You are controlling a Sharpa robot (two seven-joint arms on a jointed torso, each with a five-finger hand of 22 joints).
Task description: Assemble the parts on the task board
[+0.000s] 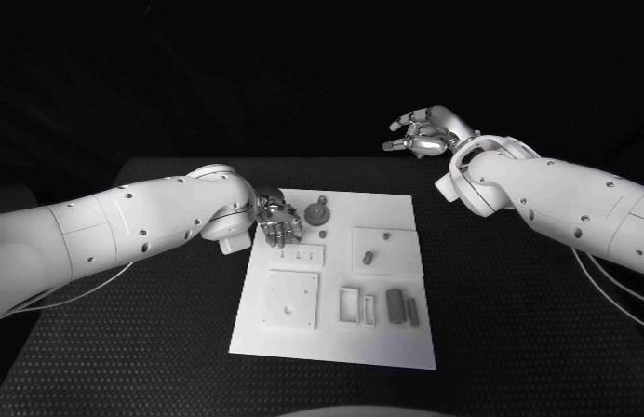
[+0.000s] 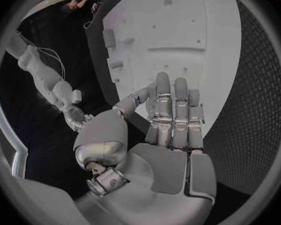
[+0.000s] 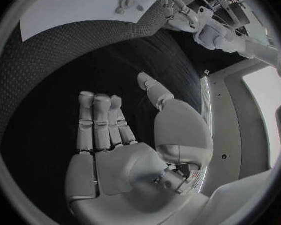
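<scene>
Parts (image 1: 398,306) lay unplaced on the task board (image 1: 389,347). Left hand (image 1: 278,221) hovered, probably holding something, above its far left corner; right hand (image 1: 427,130) idle, spread, well away. Best lower slowly before letting go.

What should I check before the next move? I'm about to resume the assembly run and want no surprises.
1. Left hand over the task board: ok, at its far left corner.
2. Left hand holds nothing: not ok, probably something in its fingers.
3. Right hand off the board: ok, raised beyond the table's far edge, holding nothing.
4. Round part reachable: ok, beside the left hand.
5. Parts seated: cannot tell.
</scene>
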